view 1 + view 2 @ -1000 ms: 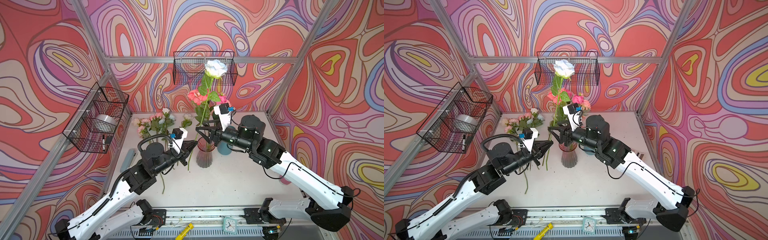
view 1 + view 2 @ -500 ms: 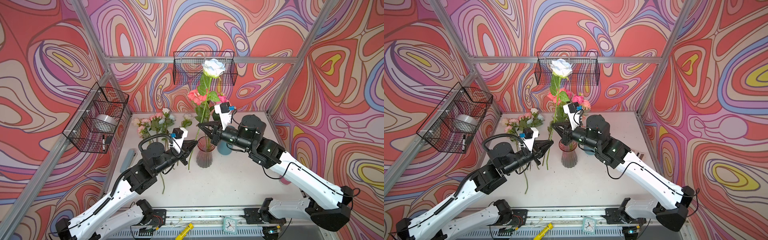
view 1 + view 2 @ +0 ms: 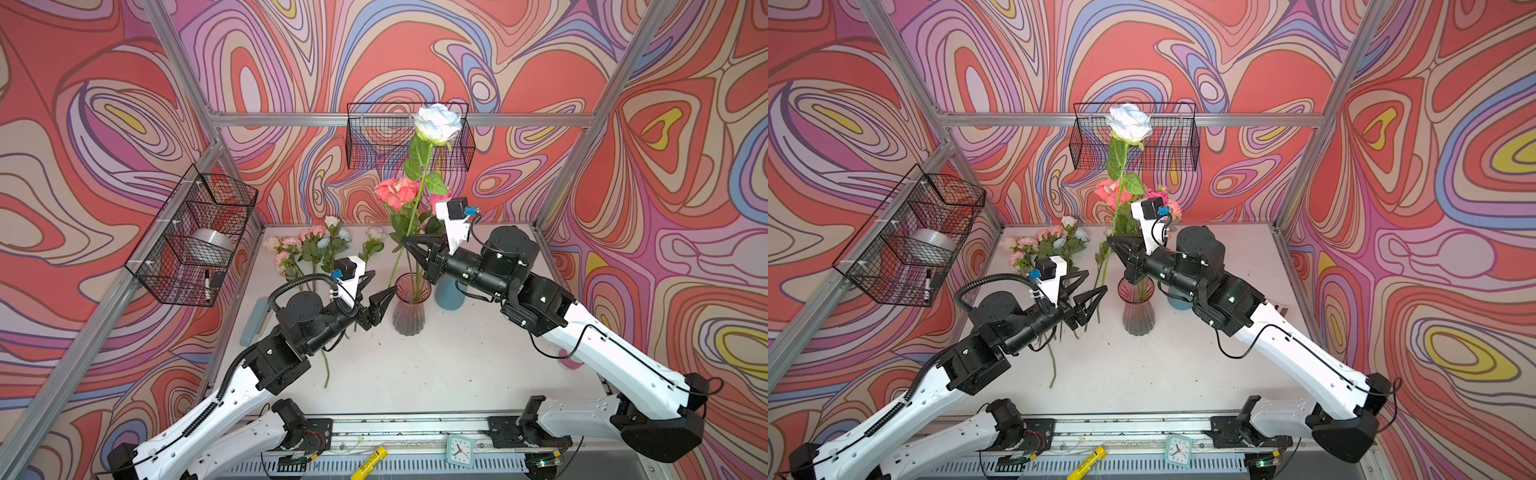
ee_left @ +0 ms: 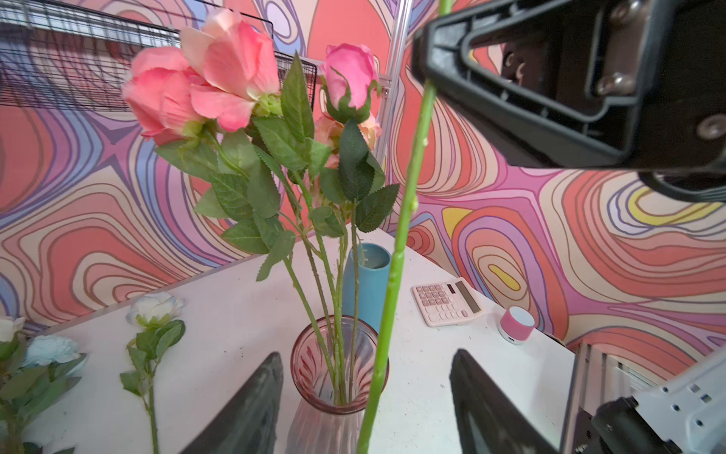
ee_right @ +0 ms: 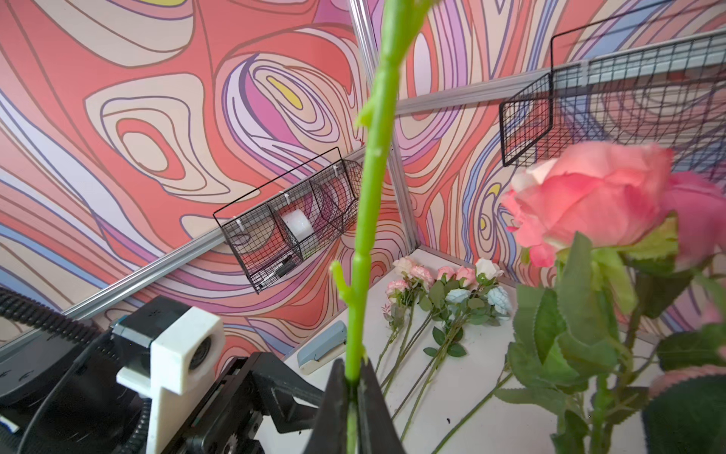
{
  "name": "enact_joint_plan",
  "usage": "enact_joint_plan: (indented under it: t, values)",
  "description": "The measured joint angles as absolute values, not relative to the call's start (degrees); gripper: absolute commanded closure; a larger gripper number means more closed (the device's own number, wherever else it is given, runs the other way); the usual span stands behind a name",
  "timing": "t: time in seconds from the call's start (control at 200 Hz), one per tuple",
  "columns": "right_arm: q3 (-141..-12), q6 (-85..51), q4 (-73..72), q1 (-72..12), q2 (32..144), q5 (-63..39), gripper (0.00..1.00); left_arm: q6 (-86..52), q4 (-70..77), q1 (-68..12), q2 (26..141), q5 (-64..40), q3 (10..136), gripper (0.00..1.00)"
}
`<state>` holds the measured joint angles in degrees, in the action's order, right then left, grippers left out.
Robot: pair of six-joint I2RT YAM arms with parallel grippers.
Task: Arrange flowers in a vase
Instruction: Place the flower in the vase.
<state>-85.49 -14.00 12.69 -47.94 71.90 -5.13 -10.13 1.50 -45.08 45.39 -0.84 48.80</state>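
A white rose (image 3: 436,124) (image 3: 1128,122) stands upright on a long green stem (image 4: 396,255) (image 5: 365,220). My right gripper (image 3: 405,241) (image 3: 1111,240) (image 5: 351,369) is shut on that stem, above and just left of the vase. The ribbed pinkish glass vase (image 3: 409,305) (image 3: 1137,305) (image 4: 338,416) holds pink roses (image 3: 397,193) (image 4: 204,86) (image 5: 589,200). The stem's lower end hangs outside the vase rim, between the spread fingers of my open left gripper (image 3: 378,286) (image 3: 1090,286) (image 4: 366,353), touching neither finger. Several loose flowers (image 3: 316,245) (image 3: 1046,245) (image 5: 444,283) lie at the table's back left.
A blue cup (image 3: 449,293) (image 4: 367,275) stands right behind the vase. A pink calculator (image 4: 448,300) and a pink round speaker (image 4: 516,324) lie to the right. A blue-grey stapler (image 3: 253,320) rests by the left wall. Wire baskets (image 3: 195,237) (image 3: 409,137) hang on the walls.
My right gripper has shut on the white rose's stem. My left gripper has opened and let the lower stem go. The rose has tilted slightly.
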Motion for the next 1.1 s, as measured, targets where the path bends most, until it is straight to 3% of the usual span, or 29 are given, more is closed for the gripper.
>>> enact_joint_plan:
  t: [0.466,0.831,1.097]
  values:
    - [-91.24,-2.52,16.80,-47.94,72.62,9.45,1.00,-10.52,-0.45,-45.08,44.64,5.98,48.75,0.29]
    - [-79.20,-4.60,17.32,-47.94,74.50,12.78,1.00,-11.16,-1.78,-45.19,47.99,7.84,48.75,0.29]
    - [-73.93,-7.70,17.10,-47.94,73.95,13.56,0.88,-12.03,-2.76,-45.19,51.57,9.39,48.75,0.29]
